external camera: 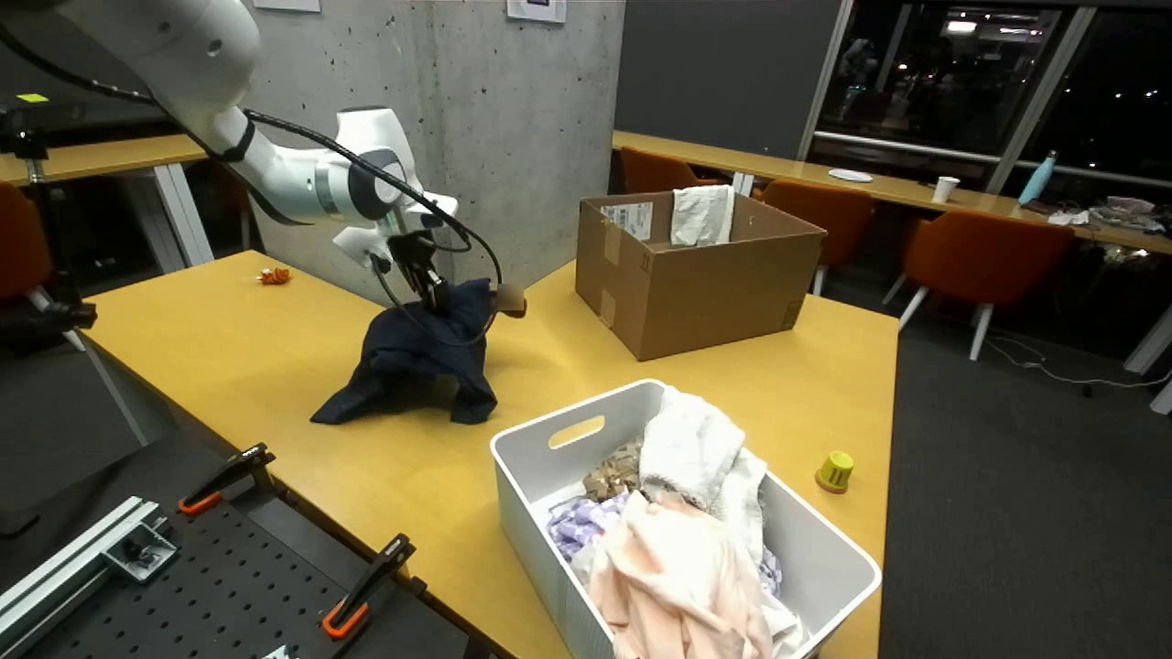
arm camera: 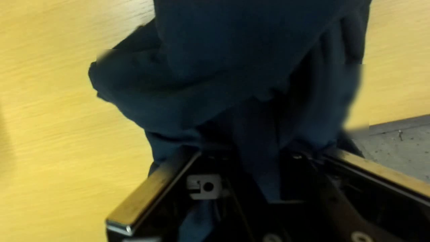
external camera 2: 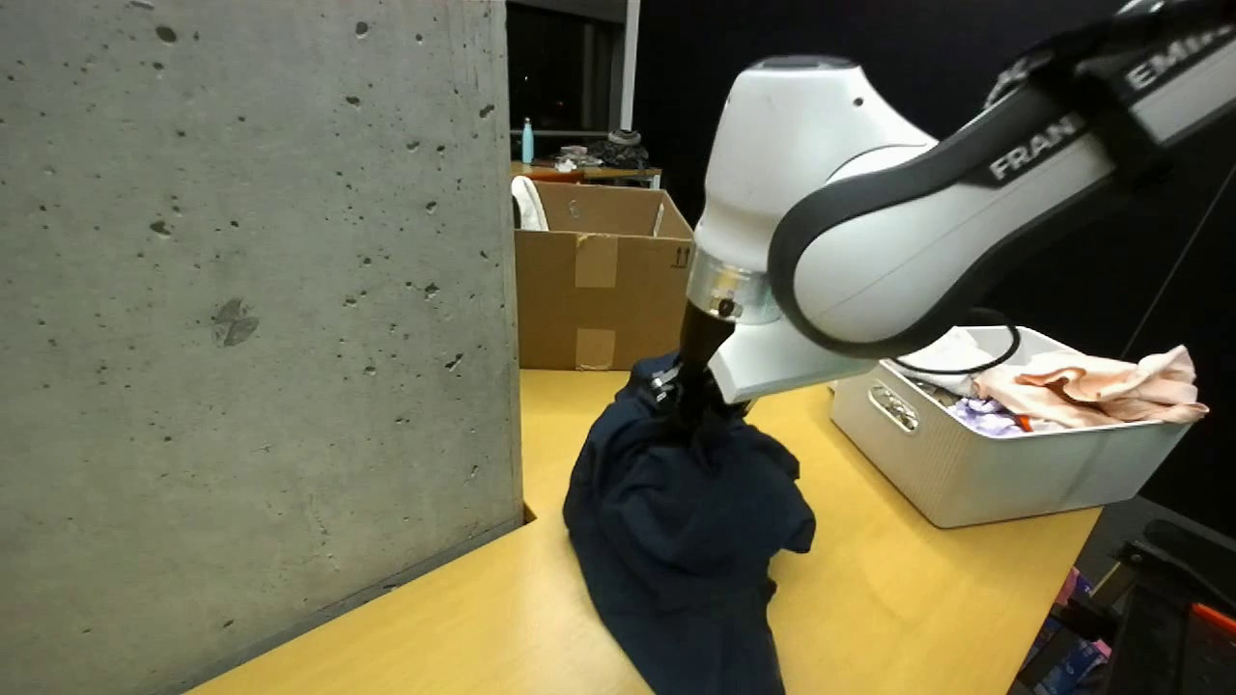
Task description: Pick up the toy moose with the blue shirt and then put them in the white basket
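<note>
A dark blue shirt [external camera: 412, 348] hangs bunched from my gripper [external camera: 434, 297], its lower ends draped on the yellow table. It also shows in an exterior view [external camera 2: 676, 512] and fills much of the wrist view [arm camera: 228, 67]. In the wrist view my gripper [arm camera: 255, 159] has a fold of the shirt between its fingers. A small brown shape [external camera: 513, 304], partly blurred, pokes out beside the shirt; I cannot tell if it is the toy moose. No moose shows clearly elsewhere. The white basket [external camera: 533, 549] stands on the table, holding several cloths; it also shows in an exterior view [external camera 2: 966, 483].
A cardboard box [external camera: 723, 302] with a white cloth on its rim stands at the back. A concrete pillar [external camera 2: 251, 290] rises close beside the shirt. A yellow cup [external camera: 835, 471] and a small orange object [external camera: 273, 275] are on the table. Clamps [external camera: 371, 586] grip the table edge.
</note>
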Controlling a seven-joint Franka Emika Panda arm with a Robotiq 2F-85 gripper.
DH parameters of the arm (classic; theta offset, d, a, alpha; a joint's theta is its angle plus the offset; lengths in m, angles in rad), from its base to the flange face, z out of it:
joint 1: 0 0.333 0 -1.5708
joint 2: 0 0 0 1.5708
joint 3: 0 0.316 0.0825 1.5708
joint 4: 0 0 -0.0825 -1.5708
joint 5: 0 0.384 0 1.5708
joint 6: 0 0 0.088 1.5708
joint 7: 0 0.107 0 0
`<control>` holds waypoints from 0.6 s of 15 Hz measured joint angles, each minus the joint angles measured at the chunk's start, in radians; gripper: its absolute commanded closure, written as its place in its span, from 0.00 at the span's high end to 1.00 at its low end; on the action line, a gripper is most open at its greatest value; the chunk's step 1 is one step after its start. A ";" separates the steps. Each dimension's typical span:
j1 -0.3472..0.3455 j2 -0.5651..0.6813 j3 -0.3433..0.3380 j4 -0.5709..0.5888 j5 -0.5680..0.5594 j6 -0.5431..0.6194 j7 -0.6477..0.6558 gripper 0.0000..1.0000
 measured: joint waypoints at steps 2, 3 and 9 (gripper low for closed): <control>0.016 -0.101 -0.038 -0.096 -0.041 0.020 0.040 0.04; 0.026 -0.152 -0.064 -0.143 -0.079 0.018 0.073 0.04; 0.054 -0.321 -0.157 -0.258 -0.403 -0.165 0.332 0.04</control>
